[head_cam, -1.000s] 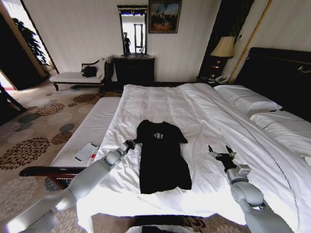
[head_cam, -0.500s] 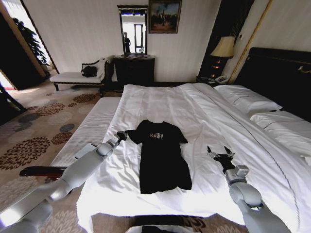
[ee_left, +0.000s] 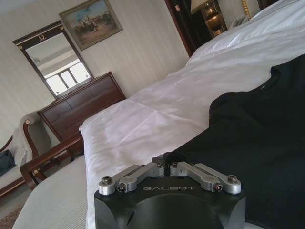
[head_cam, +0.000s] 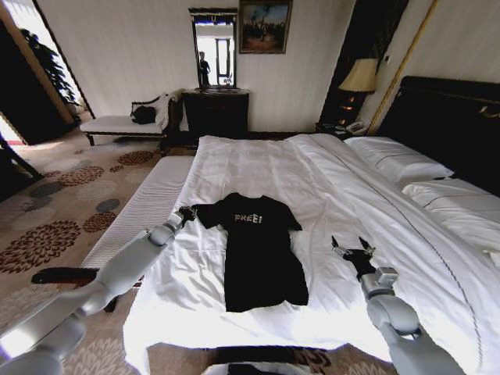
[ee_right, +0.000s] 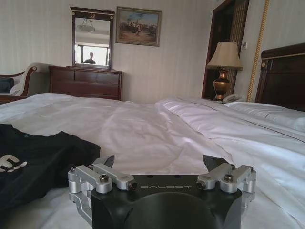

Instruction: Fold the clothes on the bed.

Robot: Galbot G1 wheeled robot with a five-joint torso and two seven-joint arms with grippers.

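The clothes, a black T-shirt (head_cam: 259, 254) with white "FREE!" lettering, lie flat in the middle of the white bed (head_cam: 258, 160). At the shirt's left side my left gripper (head_cam: 186, 212) is shut on the sleeve tip, and the sleeve is stretched out sideways. In the left wrist view the left gripper (ee_left: 165, 163) has its fingers pinched together at the edge of the black fabric (ee_left: 248, 138). My right gripper (head_cam: 349, 248) rests open on the sheet to the right of the shirt, apart from it. The right wrist view shows the right gripper (ee_right: 161, 164) with nothing between its spread fingers and the shirt (ee_right: 38, 162) off to one side.
A long white-cushioned bench (head_cam: 152, 199) runs along the bed's left side under my left arm. Pillows (head_cam: 398, 160) and the dark headboard (head_cam: 445, 117) are at the right. A dark dresser (head_cam: 215, 111), a chaise (head_cam: 125, 123) and a lamp (head_cam: 360, 76) stand by the far wall.
My left gripper has moved left and farther up the bed, drawing the sleeve outward so the chest lettering now lies smooth. The right gripper has barely shifted.
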